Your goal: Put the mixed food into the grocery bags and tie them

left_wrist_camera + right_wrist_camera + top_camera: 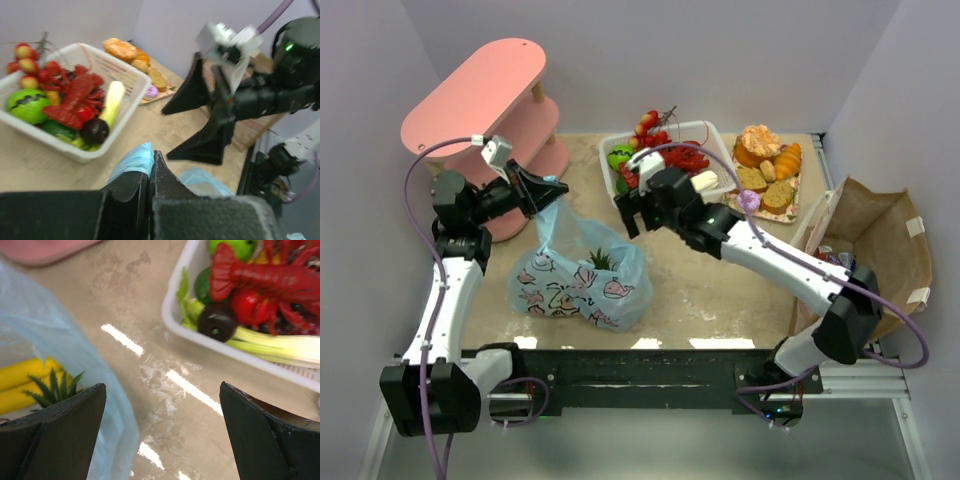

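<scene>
The left tool [546,193] is pinching the rim of the light-blue bag [582,278], jaws closed right down on the plastic, holding that edge up at centre-left of the overhead view. The bag's body is resting on the desk [720,280] in the lower middle, with a pineapple crown [601,260] and yellow bananas [22,374] showing inside. The right tool [628,215] is hanging wide open and empty between the bag's mouth and the white basket [665,130], which is sitting at upper centre with the red lobster [686,158] and other food in it. The brown paper bag [880,235] is standing at the far right edge.

This looks like the fetch for the next item. Doing it well means the right tool going up and right over the basket wall, coming down on one piece such as the lobster's body, and gripping it across the narrow part. The left tool should be holding the rim high and wide, since thin plastic is likely to sag shut.
</scene>
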Controlling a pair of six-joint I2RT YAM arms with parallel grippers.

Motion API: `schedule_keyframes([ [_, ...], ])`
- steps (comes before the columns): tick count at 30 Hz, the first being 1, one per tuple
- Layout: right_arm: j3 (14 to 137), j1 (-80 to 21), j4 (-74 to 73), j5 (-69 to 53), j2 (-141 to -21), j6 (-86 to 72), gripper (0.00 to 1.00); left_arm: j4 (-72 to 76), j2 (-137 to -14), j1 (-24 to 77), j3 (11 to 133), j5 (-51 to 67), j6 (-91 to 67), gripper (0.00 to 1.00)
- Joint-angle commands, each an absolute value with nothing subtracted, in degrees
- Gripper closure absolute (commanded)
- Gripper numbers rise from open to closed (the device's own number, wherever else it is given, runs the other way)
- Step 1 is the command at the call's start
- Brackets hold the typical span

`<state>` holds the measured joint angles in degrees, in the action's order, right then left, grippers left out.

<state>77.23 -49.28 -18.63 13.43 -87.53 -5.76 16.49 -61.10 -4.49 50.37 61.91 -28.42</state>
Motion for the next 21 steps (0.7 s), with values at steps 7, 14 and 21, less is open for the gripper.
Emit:
schedule_keyframes([
  [7, 85.25, -27.18, -20.04, 10.01, -90.43, -8.96, 0.14, -6.06, -55.02, -5.01, 53.96, 39.04, -6.6, 1.0],
  [14, 87.97, -11.0, -21.09, 12.9, -102.47, -12.31, 0.3, -5.72, -55.02, -5.01, 52.04, 35.24, -7.64, 1.0],
  [21, 92.99, -3.7, -22.59, 15.38, -113.81, -12.66, 0.36, -5.19, -55.63, -5.01, 51.86, 36.3, -8.09, 1.0],
])
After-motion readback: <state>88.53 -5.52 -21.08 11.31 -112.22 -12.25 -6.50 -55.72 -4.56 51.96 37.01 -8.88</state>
